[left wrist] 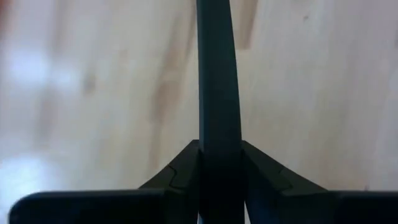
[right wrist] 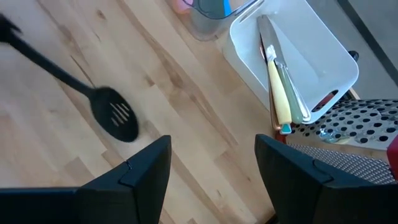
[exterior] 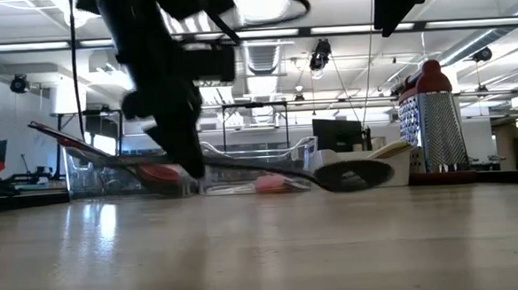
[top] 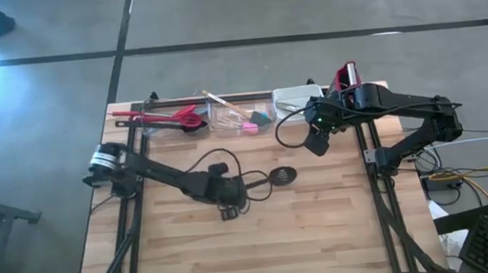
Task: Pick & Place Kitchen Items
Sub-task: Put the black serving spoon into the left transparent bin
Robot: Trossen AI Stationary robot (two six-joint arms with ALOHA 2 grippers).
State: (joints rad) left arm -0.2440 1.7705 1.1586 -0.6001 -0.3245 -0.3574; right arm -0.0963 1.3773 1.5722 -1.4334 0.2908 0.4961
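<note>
Left hand (top: 246, 187), closed on the handle of the black slotted plastic spoon (top: 282, 175), holds it just above the wooden worktop (top: 322, 235). Keep the spoon level. Right hand (top: 317, 141) hovers open.

Both arms matte black w/ rounded joint housings. Left arm (top: 164, 173) has a silver-grey cylindrical base end & thin black cable looping off it. Right arm (top: 399, 107) shows a small green light near the wrist; flat angular black fingers (right wrist: 140, 177).
</note>
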